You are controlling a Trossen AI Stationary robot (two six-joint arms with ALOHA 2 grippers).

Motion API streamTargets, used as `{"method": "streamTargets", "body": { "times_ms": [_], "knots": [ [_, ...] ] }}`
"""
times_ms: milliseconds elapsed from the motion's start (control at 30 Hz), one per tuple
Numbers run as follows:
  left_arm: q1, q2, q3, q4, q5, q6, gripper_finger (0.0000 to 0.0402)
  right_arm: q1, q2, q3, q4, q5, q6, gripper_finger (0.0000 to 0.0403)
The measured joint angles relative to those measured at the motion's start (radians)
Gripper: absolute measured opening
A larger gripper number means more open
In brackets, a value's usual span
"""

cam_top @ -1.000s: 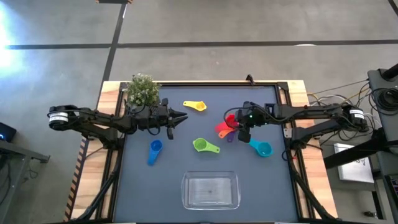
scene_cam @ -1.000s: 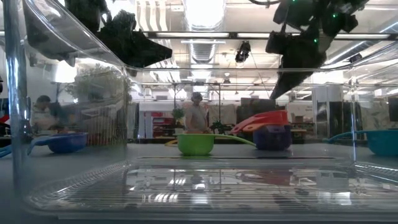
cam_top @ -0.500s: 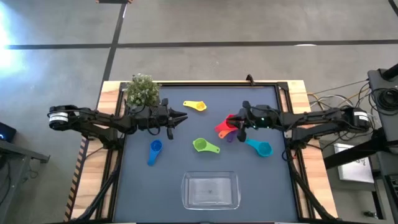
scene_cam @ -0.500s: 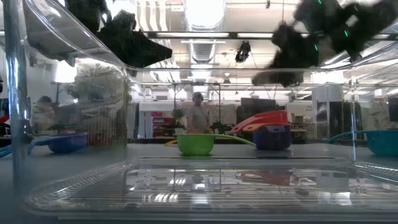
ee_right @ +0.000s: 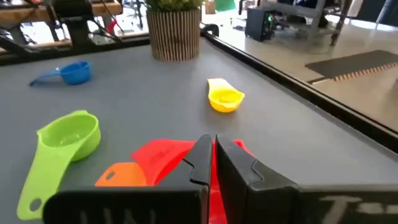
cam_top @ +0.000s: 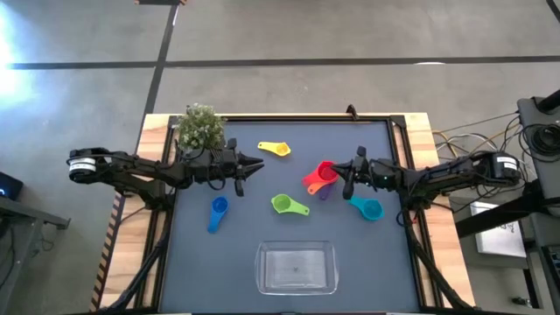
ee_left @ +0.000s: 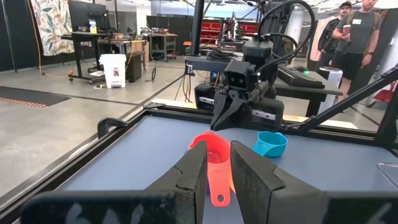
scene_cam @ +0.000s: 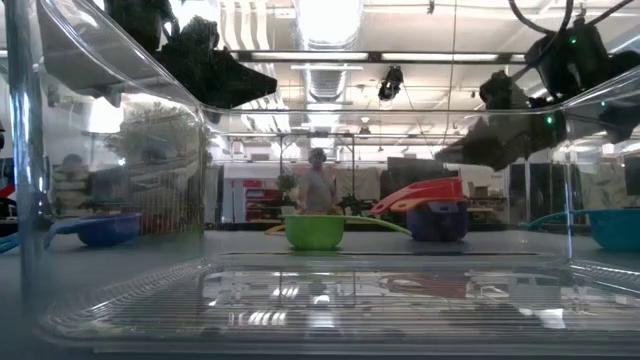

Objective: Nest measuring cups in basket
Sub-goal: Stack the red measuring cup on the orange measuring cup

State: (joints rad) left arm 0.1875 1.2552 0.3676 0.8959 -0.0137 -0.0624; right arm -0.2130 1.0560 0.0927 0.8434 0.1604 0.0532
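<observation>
Right hand point(cam_top: 346, 178) closing empty and drawing back beside the red-pink cup point(cam_top: 325, 172), above the desk point(cam_top: 254, 197).

Its fingers, parted a second ago, are now meeting with nothing between them, and the arm is pulling back level, so no cup is being carried yet. The red-pink, orange point(cam_top: 312, 185) and purple point(cam_top: 325, 192) cups are sitting clustered; yellow point(cam_top: 276, 149), green point(cam_top: 284, 205), blue point(cam_top: 217, 210) and teal point(cam_top: 368, 208) are lying scattered. The clear basket point(cam_top: 296, 268) is holding nothing. The left hand point(cam_top: 254, 165) is hovering slightly parted, empty, near the plant point(cam_top: 200, 128).
</observation>
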Motion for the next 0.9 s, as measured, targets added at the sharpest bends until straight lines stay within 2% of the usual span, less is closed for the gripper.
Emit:
{"method": "streamTargets", "body": {
  "times_ms": [900],
  "knots": [
    [0.0,0.0,0.0,0.0,-0.004,-0.001,0.0054,-0.037,0.081,-0.044,0.0,0.028,0.044,0.0008]
  ]
}}
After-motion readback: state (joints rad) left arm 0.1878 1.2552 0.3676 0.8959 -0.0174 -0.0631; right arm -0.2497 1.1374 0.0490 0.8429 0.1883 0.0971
